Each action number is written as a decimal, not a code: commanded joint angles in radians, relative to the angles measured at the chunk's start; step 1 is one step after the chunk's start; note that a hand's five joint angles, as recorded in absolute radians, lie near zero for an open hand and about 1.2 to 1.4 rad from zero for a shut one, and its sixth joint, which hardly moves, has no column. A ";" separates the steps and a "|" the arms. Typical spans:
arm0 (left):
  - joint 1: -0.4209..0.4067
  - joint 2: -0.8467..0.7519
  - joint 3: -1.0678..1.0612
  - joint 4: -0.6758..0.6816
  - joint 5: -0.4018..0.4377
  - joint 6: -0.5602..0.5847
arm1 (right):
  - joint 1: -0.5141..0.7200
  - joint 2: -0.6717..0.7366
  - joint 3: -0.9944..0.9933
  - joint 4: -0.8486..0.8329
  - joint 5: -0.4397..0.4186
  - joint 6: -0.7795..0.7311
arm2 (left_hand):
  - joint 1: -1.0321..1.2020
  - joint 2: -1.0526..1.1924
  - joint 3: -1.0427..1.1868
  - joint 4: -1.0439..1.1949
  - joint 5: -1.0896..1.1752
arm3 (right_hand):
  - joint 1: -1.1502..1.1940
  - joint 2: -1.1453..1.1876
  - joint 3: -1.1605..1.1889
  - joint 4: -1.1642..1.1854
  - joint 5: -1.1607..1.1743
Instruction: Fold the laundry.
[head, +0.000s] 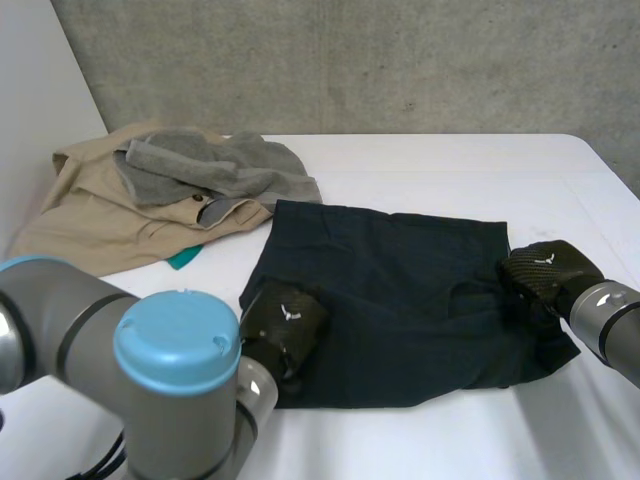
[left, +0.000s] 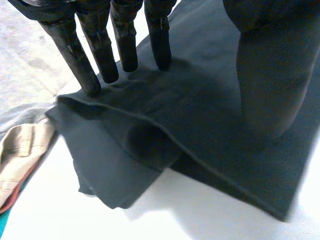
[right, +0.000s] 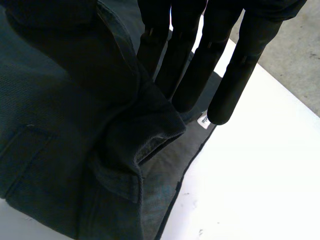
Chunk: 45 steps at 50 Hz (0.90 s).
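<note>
The left hand (head: 285, 322) lies on the left edge of the dark shorts (head: 400, 290), near their front-left corner. It is open: in its wrist view the fingers (left: 125, 40) are straight, tips down on the top layer of cloth just at the edge, and the thumb (left: 270, 75) presses the cloth well apart from them, gripping nothing. Under the fingertips the top layer stands slightly off the layer beneath.

Beyond the shorts' far-left corner is a heap. A beige garment (head: 90, 215) lies spread out, with a crumpled grey towel (head: 215, 165) on top that reaches almost to the shorts. A bit of teal cloth (head: 184, 258) pokes out from under the beige garment, beside the shorts' left edge.

The shorts lie flat on the white table (head: 450, 440), roughly mid-table.

The right hand (head: 545, 268) is at the shorts' right edge. Its straight fingers (right: 225, 65) and thumb pinch a raised fold of cloth between them, with the fingertips reaching past the hem near a small white label (right: 203, 120).
</note>
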 joint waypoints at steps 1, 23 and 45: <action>0.051 -0.102 0.060 0.150 -0.009 0.032 | -0.005 -0.001 0.018 0.000 -0.020 0.000 | 0.170 0.163 0.161 0.160 0.155 | 0.320 0.218 0.206 0.198 0.208; 0.078 0.061 0.054 0.088 0.024 0.067 | -0.011 -0.095 0.005 0.078 -0.023 -0.077 | 1.001 0.994 0.991 0.991 0.986 | 0.320 0.218 0.206 0.198 0.208; 0.112 0.325 0.444 -0.428 0.026 -0.067 | -0.037 -0.402 -0.354 0.500 -0.072 -0.316 | 1.001 0.994 0.991 0.991 0.986 | 0.320 0.218 0.206 0.198 0.208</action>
